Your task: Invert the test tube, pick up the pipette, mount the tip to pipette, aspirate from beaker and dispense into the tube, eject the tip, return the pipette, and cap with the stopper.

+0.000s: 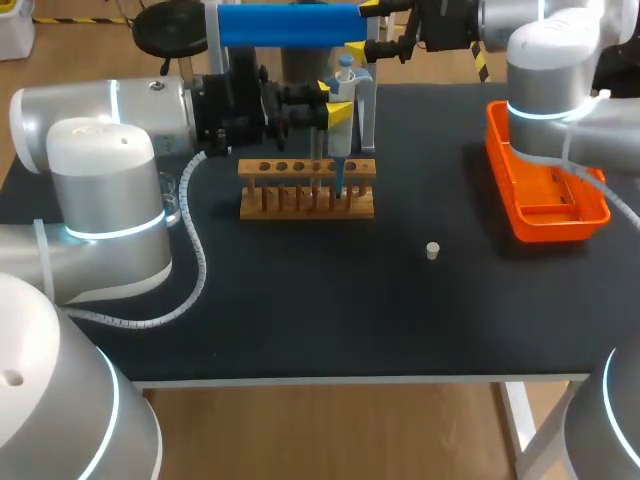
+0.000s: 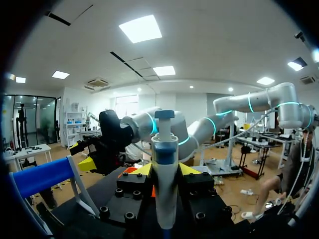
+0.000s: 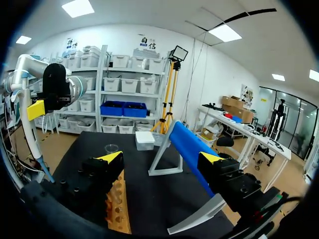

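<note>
My left gripper [image 1: 327, 100] is shut on the white and blue pipette [image 1: 342, 112], which it holds upright over the wooden test tube rack [image 1: 307, 190]. The pipette's blue tip [image 1: 339, 180] hangs clear of the holes near the rack's right end; the tube there is hard to make out. In the left wrist view the pipette [image 2: 165, 164] stands between both yellow fingertips [image 2: 142, 170]. My right gripper [image 1: 385, 30] hangs open and empty behind the rack, beside the blue-barred pipette stand [image 1: 290, 25]. In its own view the right gripper [image 3: 161, 159] is wide open above the rack [image 3: 118, 209]. A small white stopper [image 1: 432, 250] lies on the mat.
An orange tray [image 1: 545, 215] sits at the right side of the table, under my right arm. A clear beaker [image 1: 170, 205] stands at the left, partly hidden by my left arm. The stand's grey legs [image 1: 367, 115] rise just behind the rack.
</note>
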`<state>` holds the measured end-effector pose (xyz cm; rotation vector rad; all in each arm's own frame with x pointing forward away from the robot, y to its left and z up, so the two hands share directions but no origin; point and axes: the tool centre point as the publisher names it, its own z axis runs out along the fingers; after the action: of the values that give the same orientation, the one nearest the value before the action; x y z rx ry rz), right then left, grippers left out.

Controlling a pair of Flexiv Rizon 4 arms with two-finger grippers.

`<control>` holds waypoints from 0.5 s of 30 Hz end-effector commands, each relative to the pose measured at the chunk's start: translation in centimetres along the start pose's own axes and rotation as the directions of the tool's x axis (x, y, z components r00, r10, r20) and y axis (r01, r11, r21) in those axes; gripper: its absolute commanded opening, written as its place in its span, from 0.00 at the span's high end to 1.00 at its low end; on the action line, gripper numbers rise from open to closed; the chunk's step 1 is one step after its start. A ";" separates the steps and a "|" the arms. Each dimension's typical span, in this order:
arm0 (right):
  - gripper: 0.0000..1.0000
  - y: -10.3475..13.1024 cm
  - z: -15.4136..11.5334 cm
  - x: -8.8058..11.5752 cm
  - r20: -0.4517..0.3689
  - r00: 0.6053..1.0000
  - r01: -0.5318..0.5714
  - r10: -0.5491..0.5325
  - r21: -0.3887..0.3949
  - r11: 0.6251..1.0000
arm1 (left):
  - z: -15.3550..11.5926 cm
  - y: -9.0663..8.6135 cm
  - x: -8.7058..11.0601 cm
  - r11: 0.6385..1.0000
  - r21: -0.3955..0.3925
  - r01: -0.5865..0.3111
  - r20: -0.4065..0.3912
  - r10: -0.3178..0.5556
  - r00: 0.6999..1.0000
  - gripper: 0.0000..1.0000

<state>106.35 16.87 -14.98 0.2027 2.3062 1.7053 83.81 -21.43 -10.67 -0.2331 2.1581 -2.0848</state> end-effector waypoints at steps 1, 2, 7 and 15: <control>0.00 0.1 0.3 -0.3 -0.002 1.000 -0.001 0.001 0.012 1.000 | 0.1 0.1 0.0 1.000 0.004 -0.001 0.001 0.001 1.000 1.00; 0.00 0.1 0.3 -0.3 -0.002 1.000 -0.002 0.002 0.014 1.000 | 0.1 0.1 0.0 1.000 0.004 -0.001 0.001 0.001 1.000 1.00; 0.00 0.1 0.3 -0.3 -0.001 1.000 -0.002 0.002 0.017 1.000 | 0.1 0.1 0.0 1.000 0.004 -0.001 0.001 0.001 1.000 1.00; 0.00 0.1 0.3 -0.3 -0.001 1.000 -0.002 0.002 0.017 1.000 | 0.1 0.1 0.0 1.000 0.004 -0.001 0.001 0.001 1.000 1.00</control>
<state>106.57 17.14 -14.96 0.2090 2.3187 1.6895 83.81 -21.43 -10.67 -0.2331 2.1581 -2.0848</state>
